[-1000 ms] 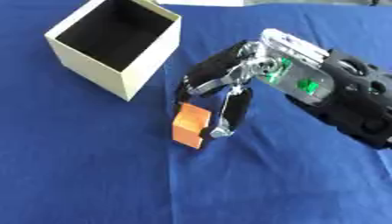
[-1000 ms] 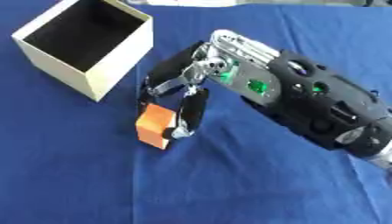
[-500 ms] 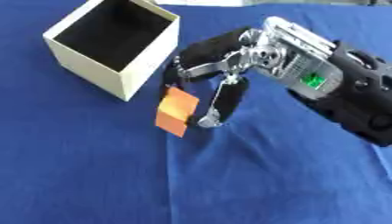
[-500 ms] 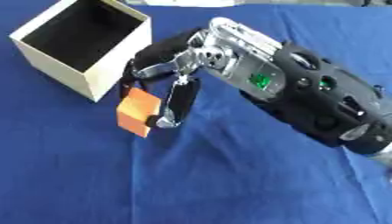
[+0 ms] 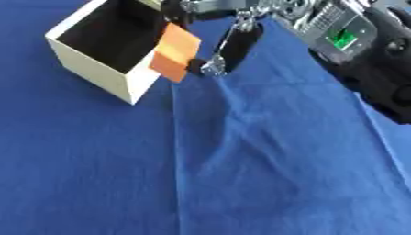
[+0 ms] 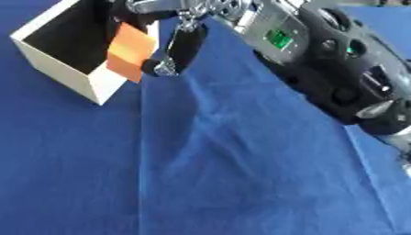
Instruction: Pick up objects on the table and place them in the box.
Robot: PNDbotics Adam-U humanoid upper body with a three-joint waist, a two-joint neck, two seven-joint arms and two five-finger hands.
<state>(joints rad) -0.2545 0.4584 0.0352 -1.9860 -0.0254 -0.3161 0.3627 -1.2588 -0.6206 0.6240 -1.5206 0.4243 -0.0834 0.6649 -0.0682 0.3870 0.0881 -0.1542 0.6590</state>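
Right hand (image 5: 233,27) pinches the orange block (image 5: 174,52), held in the air at the white box's (image 5: 96,75) near rim. Carry step; next, a little farther over the opening, then release.

Right robot hand (image 5: 229,32) has carried orange block (image 5: 174,52) up to box (image 5: 104,75) rim

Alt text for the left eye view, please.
The right robot hand holds an orange block at the near right edge of an open cream box on a blue cloth. The left hand is out of view.
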